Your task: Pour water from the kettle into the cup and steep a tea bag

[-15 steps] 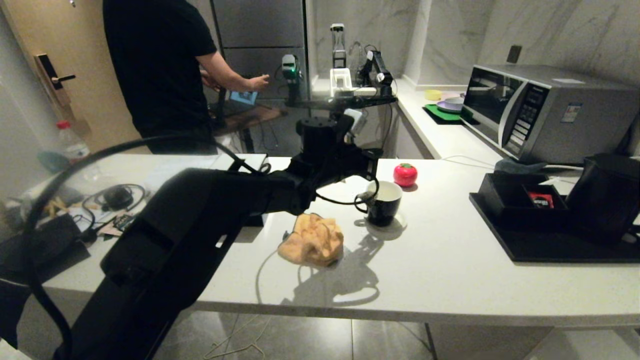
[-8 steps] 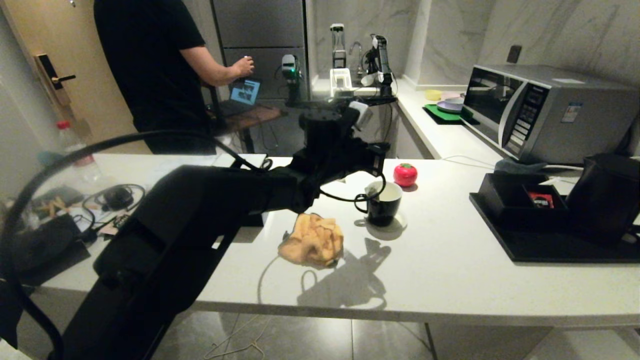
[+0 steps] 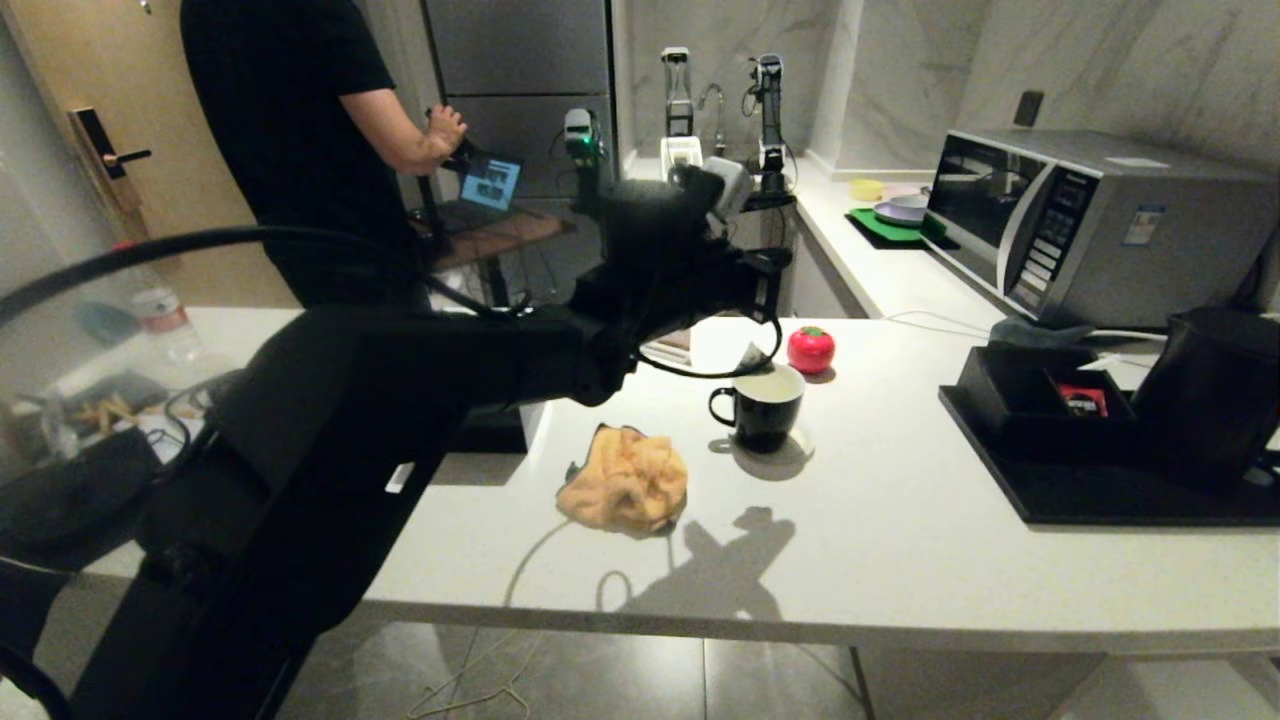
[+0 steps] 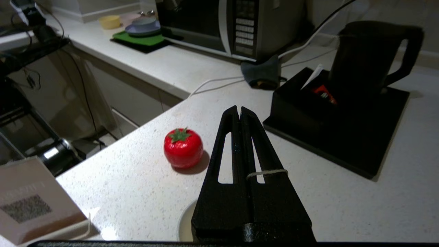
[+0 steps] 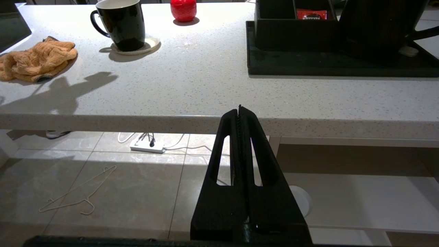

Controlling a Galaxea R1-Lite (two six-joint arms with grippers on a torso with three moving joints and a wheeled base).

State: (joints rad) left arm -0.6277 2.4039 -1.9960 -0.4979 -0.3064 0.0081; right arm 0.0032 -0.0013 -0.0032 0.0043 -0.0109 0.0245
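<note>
matte black left arm (image 3: 420, 400), looped black cable (image 3: 720, 365).

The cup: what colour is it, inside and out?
The cup is glossy black outside with a white inside, seen best in the right wrist view.

This place is a home kitchen that also serves as a robot test room. A long white speckled stone counter (image 3: 900, 560) carries a silver microwave oven with a dark glass door (image 3: 1090, 225) near its far right corner, and the walls are pale marble (image 3: 1100, 60). At the back stand a metal tap (image 3: 712, 100), small robot arms on a stand (image 3: 770, 110) and a person in a black shirt (image 3: 290, 130) at a laptop (image 3: 490, 185).
</note>
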